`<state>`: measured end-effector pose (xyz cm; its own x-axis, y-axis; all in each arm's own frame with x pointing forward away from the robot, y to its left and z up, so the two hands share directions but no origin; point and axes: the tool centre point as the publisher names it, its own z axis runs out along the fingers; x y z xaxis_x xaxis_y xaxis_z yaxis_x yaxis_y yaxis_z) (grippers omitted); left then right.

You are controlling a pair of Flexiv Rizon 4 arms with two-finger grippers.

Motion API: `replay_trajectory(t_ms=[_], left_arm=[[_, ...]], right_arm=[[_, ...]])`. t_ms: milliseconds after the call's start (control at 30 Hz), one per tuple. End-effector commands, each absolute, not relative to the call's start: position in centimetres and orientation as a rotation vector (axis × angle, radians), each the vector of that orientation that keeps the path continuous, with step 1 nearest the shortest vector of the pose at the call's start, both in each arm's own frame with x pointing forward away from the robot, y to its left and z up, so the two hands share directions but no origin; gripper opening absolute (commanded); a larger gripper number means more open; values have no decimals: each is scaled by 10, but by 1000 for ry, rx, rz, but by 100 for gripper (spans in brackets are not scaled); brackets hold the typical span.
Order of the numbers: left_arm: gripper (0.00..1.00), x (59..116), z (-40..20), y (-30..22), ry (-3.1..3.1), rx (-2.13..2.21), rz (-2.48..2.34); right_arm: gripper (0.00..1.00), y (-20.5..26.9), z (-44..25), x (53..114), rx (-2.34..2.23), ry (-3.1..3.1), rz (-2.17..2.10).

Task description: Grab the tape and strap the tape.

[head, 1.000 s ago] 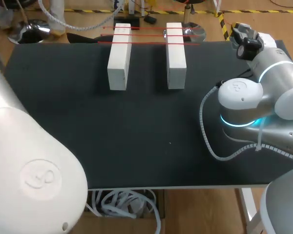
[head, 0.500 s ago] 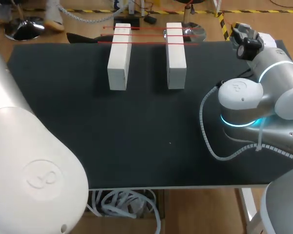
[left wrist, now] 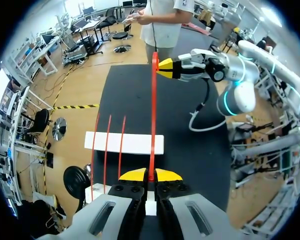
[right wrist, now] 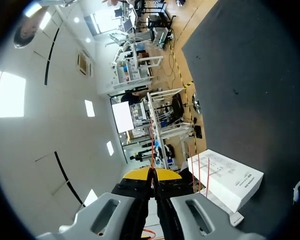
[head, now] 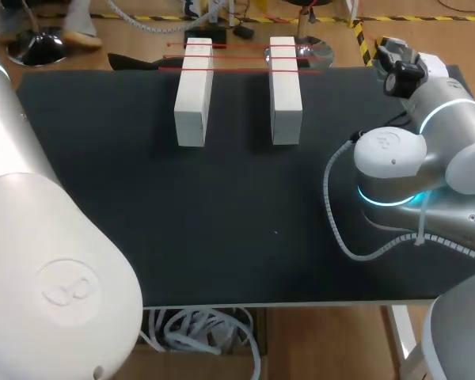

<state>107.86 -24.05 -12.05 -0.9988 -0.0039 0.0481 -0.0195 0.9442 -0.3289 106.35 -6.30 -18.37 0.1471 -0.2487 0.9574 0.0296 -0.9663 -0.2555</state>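
The left gripper (left wrist: 150,175) is pinching one end of the red tape (left wrist: 153,115) between closed tips, and the right gripper (left wrist: 163,68) is clamping the other end. The tape is running taut, its long axis left to right, above the table (head: 222,237). Two white blocks (head: 193,95) are lying along the far edge, leaving the near half open.

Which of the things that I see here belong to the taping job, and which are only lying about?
Belong to the job:
- red tape, held stretched between the left gripper and the right gripper
- left white block and right white block
- red strands across both blocks

Not part of it:
- black table, only the support
- coiled cable on the right arm
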Motion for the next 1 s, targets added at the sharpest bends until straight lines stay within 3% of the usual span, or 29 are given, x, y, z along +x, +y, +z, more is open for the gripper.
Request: replay_trajectory(t_ms=[33, 633, 1000], left_arm=[[0, 1079, -119, -244, -3054, 19, 491], [0, 1079, -118, -244, -3061, 35, 487], [0, 1079, -118, -244, -3061, 35, 487]], right_arm=[[0, -63, -182, 1064, -2214, 215, -1906], [0, -63, -182, 1064, -2214, 215, -1906], [0, -84, -179, 1076, -2312, -123, -2092]])
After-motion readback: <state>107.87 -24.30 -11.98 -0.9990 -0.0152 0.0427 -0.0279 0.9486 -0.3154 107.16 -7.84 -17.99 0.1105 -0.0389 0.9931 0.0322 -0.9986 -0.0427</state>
